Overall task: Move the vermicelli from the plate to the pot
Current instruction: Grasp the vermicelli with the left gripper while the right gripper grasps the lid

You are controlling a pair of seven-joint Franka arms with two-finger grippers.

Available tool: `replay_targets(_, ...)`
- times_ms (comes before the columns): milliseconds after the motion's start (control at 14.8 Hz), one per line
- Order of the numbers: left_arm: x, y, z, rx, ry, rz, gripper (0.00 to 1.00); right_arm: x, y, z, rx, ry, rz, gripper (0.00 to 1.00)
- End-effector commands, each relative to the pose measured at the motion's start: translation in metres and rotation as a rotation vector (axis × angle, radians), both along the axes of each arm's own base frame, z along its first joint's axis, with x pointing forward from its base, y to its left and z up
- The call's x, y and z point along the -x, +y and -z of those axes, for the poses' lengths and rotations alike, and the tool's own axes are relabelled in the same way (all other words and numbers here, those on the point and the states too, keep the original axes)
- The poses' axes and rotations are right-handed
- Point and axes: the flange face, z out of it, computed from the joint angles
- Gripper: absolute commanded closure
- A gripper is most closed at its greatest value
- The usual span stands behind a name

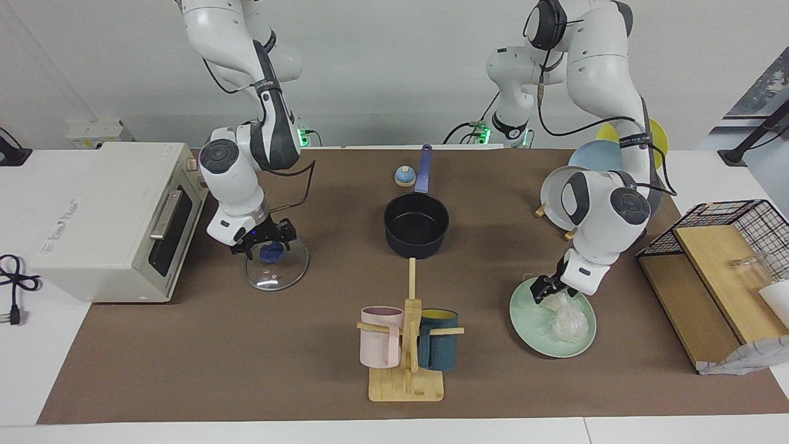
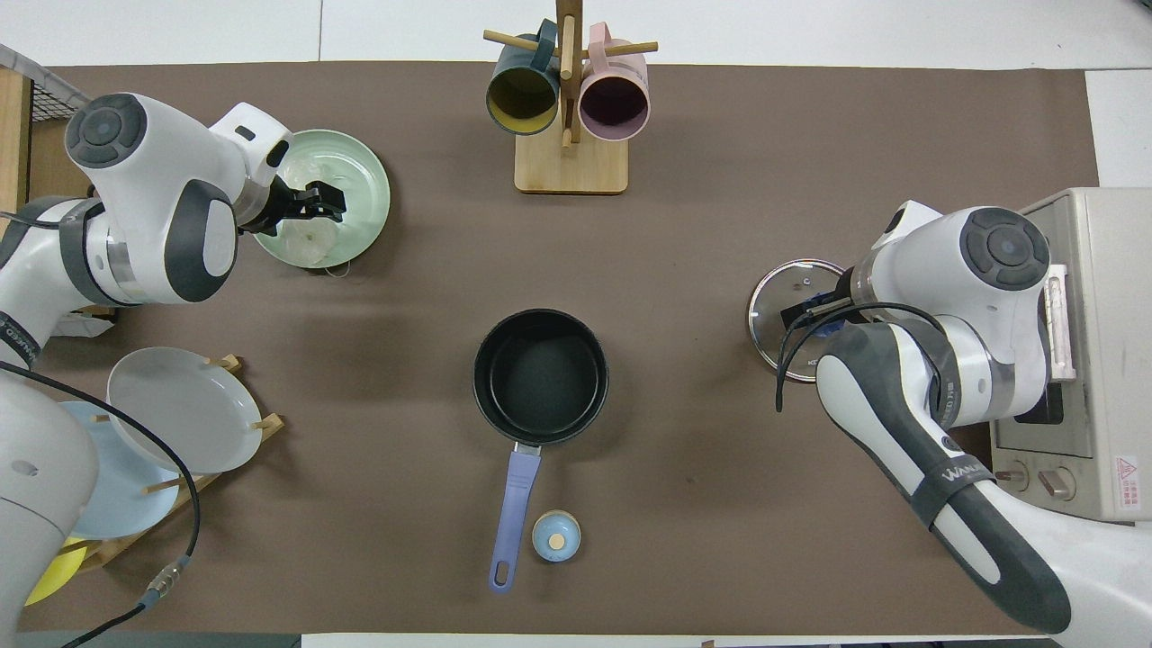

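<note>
Left gripper [image 1: 545,290] at vermicelli [image 1: 564,317] (on plate [image 1: 527,330]), jaws parted.

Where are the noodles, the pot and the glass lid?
noodles [image 1: 567,317]: facing view, on the white clump lying on the green plate.
pot [image 2: 540,373]: overhead view, on its dark empty bottom.
glass lid [image 1: 274,274]: facing view, on the clear glass below the blue knob.

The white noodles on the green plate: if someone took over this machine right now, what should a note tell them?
Left gripper: down on the pale mint-green plate, at the translucent white vermicelli; not yet gripped.
Right gripper: at the blue knob of the clear glass lid, which lies on the table.
Dark navy pot with the blue handle: mid-table, uncovered, empty.
Done: lid off.
Left: lift the vermicelli into the pot.
</note>
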Motion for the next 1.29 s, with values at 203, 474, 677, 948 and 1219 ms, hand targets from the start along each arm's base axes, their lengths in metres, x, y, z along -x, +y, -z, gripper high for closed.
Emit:
replay_targets(203,-0.005,-0.001,-0.004,-0.018,-0.025,0.0,1.0,0.009,0.0,0.005,-0.013,0.001,-0.034,0.0)
replay_targets(474,-0.021,0.003,-0.037,-0.013,-0.054,-0.007,1.0,0.012,-0.001,0.008,-0.012,0.008,-0.062,0.01)
replay_targets(677,-0.023,-0.006,-0.094,0.018,-0.009,-0.011,1.0,0.012,-0.002,0.008,-0.011,-0.003,-0.075,0.01)
replay_targets(948,0.027,-0.054,-0.206,0.162,0.05,-0.122,1.0,0.014,-0.002,0.013,-0.011,-0.02,-0.082,0.29)
replay_targets(1219,0.105,-0.154,-0.251,0.211,0.155,-0.158,1.0,0.007,0.0,0.005,-0.008,-0.017,-0.089,0.57)
